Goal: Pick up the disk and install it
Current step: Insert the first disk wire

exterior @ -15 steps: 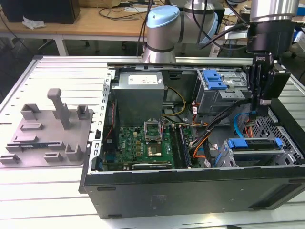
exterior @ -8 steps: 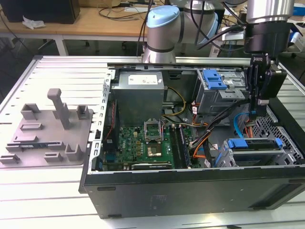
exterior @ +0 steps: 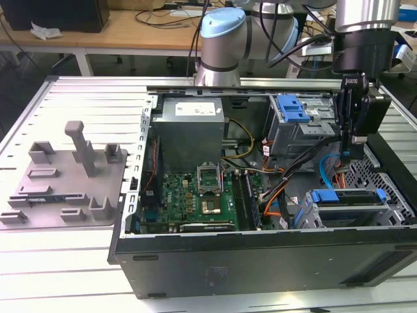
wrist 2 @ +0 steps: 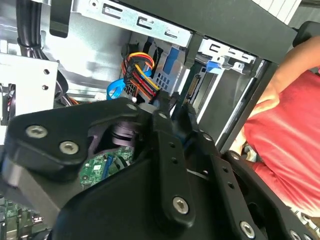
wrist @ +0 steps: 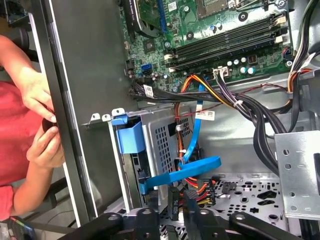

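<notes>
The one disk (exterior: pixel 352 207) lies flat in the drive bay (exterior: pixel 393 212) at the corner of the open computer case (exterior: pixel 260 261), at the exterior view's right, close against the case's near wall. Blue plastic (exterior: pixel 324 196) shows at two of its ends, with its grey top between them.

The single gripper (exterior: pixel 347 155) hangs above that bay, clear of the disk. In the second wrist view its two fingers (wrist 2: pixel 167 150) are partly open.

In the first wrist view the bay's perforated grey side carries one blue tab (wrist: pixel 131 135). One flat blue cable (wrist: pixel 192 172) loops beside it, next to a bundle of orange, yellow and black wires (wrist: pixel 200 187).

Farther along the case stands one grey cage (exterior: pixel 293 134) with one blue latch (exterior: pixel 292 108). Beyond it are one big grey metal box (exterior: pixel 190 127) and one green motherboard (exterior: pixel 195 195).

Outside the case wall a person in a red top (wrist: pixel 12 135) holds two hands (wrist: pixel 37 95) together at its edge. At the exterior view's left one grey fixture plate (exterior: pixel 65 186) rests on the slatted table (exterior: pixel 58 261).
</notes>
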Robot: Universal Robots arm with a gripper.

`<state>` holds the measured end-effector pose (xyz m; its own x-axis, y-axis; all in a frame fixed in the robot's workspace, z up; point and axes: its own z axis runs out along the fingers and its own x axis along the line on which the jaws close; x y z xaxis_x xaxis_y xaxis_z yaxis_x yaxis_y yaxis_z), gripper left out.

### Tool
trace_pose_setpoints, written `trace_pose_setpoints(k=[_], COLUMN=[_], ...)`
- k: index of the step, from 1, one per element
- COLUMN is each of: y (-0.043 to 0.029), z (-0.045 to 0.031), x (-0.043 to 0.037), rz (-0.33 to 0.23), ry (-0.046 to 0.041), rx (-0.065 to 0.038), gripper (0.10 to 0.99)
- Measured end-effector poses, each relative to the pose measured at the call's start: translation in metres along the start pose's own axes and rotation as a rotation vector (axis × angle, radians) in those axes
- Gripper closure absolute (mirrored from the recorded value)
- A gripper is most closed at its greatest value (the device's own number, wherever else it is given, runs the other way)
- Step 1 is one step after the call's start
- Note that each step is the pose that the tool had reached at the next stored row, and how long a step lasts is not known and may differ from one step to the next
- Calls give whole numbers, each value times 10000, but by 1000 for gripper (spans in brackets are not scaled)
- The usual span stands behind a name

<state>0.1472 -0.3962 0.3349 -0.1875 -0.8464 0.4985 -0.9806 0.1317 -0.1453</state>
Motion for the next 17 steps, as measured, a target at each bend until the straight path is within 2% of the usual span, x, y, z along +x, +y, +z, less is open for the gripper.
trace_pose_setpoints(k=[2, 3, 9, 11, 14, 17], y=[2, 2, 0, -49, -57, -66], z=[7, 8, 12, 15, 21, 27], x=[-3, -4, -8, -17, -7, 43], rz=[9, 10, 10, -2, -4, 2], ry=[15, 19, 17, 18, 12, -76], rx=[-3, -3, -3, -11, -12, -29], gripper=[902, 918, 918, 918, 918, 918])
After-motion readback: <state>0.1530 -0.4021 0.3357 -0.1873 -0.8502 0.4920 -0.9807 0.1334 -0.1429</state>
